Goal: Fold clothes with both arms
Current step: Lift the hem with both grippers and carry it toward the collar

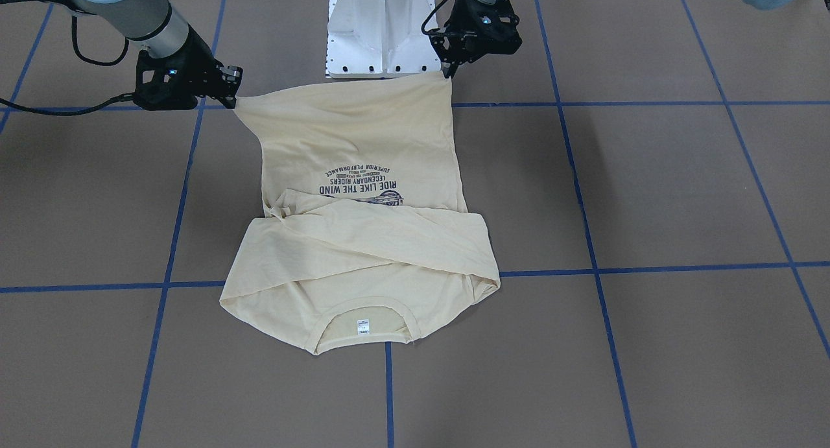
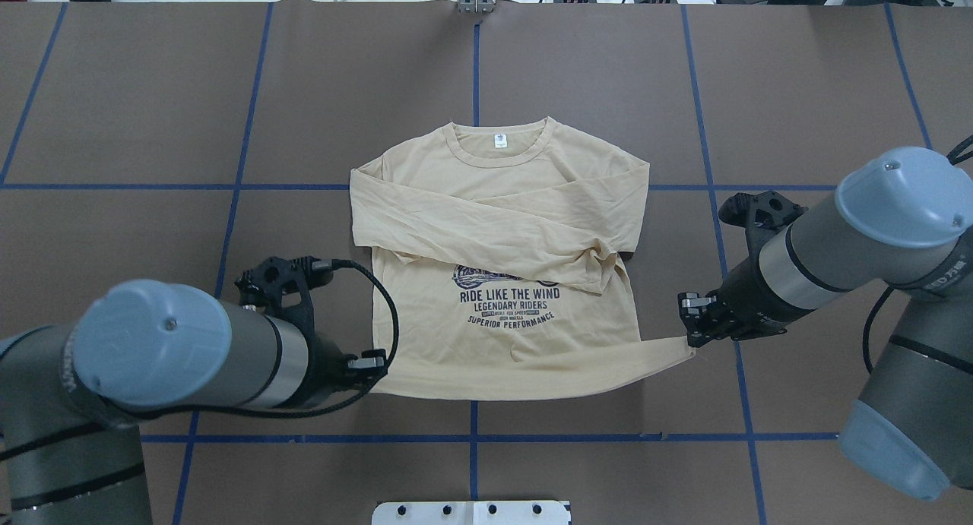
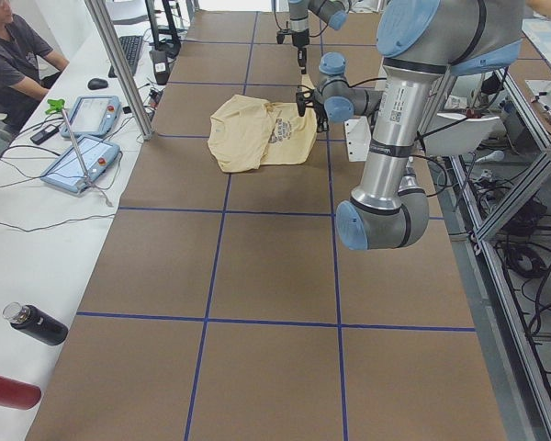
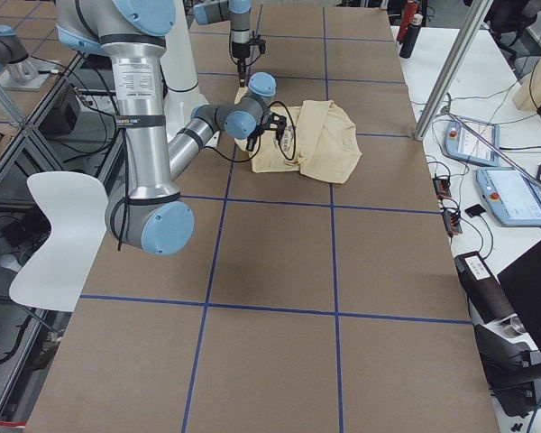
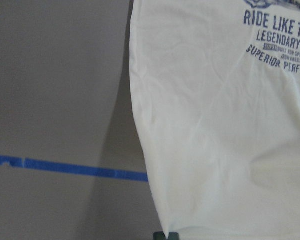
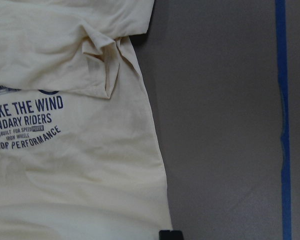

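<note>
Pale cream long-sleeved T-shirt [image 2: 502, 358] lies on the brown table [image 2: 152, 92], sleeves crossed. The left black two-finger gripper [image 2: 370, 371] and right black two-finger gripper [image 2: 693, 333] are each clamped tight on a hem corner. Next, I reckon: swing hem to collar together.

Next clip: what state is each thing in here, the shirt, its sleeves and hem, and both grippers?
T-shirt: lying print side up, neck away from the robot.
Sleeves: folded in across the chest, overlapping.
Hem: stretched between the two grippers.
Left gripper: shut on one hem corner.
Right gripper: shut on the other hem corner, drawing it outward.
</note>
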Available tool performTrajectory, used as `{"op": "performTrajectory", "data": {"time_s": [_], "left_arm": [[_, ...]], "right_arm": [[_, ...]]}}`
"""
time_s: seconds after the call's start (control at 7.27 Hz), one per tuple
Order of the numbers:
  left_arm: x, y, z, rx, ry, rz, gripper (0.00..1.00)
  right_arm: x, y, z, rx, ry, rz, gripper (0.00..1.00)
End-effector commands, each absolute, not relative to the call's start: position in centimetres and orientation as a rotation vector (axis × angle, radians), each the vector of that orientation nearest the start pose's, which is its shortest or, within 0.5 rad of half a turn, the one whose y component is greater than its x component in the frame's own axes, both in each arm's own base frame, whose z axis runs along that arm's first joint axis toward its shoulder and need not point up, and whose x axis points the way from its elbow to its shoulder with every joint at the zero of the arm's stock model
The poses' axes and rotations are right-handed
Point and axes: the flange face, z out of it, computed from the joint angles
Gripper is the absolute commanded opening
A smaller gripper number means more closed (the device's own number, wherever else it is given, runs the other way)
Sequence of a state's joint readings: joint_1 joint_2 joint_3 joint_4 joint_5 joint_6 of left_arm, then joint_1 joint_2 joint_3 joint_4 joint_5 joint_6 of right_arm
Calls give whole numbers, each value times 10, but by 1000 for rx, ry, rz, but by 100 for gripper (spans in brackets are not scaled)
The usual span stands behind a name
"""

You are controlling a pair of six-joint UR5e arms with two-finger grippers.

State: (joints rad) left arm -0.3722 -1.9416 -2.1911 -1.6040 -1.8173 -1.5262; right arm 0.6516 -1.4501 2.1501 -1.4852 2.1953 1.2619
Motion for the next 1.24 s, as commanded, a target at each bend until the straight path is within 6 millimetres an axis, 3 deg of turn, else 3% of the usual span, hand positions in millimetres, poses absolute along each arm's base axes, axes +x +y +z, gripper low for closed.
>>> {"op": "performTrajectory", "data": {"time_s": [0.0, 0.28, 0.41, 0.55, 0.69, 0.83, 1.1], "left_arm": [[388, -334, 193, 42, 1058, -208, 0], [368, -360, 195, 68, 1058, -221, 0], [375, -377, 193, 96, 1065, -214, 0], [395, -397, 197, 107, 1076, -218, 0], [411, -418, 210, 118, 1082, -228, 0], [415, -438, 224, 136, 1088, -247, 0], [391, -468, 231, 195, 1077, -257, 0]], "right_arm": [[-311, -378, 307, -137, -974, 127, 0], [-294, -432, 301, -150, -1004, 200, 0], [-297, -451, 294, -141, -1010, 217, 0], [-303, -468, 294, -139, -1005, 231, 0], [-302, -475, 294, -138, -1003, 242, 0], [-303, -481, 292, -134, -1003, 249, 0], [-307, -506, 290, -129, -996, 271, 0]]}}
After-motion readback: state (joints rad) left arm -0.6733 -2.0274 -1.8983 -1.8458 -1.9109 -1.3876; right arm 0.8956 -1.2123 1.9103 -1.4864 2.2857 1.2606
